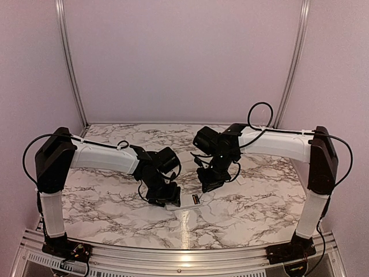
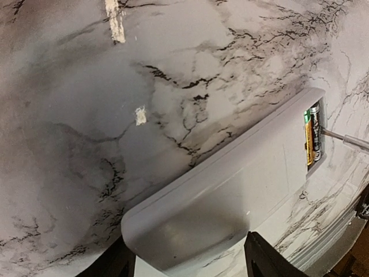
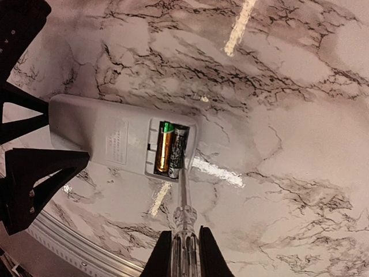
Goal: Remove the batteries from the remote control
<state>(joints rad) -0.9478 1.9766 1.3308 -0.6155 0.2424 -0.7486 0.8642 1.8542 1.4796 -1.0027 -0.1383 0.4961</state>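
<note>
The white remote control (image 2: 230,184) lies back-up on the marble table, its battery recess open at the right end. Two batteries sit side by side in the recess: a golden-orange one (image 3: 164,151) and a dark one (image 3: 178,151). My left gripper (image 2: 187,261) straddles the remote's left end, a finger against each side. My right gripper (image 3: 185,238) is shut on a clear-handled tool (image 3: 184,222). The tool's thin metal rod reaches the near end of the dark battery. In the top view the left gripper (image 1: 167,199) and right gripper (image 1: 207,183) are at opposite ends of the remote (image 1: 185,202).
The table's metal front rail (image 1: 184,254) runs close in front of the remote and also shows in the right wrist view (image 3: 69,242). Pink walls and two upright metal posts close off the back. A small white speck (image 2: 140,115) lies on the marble.
</note>
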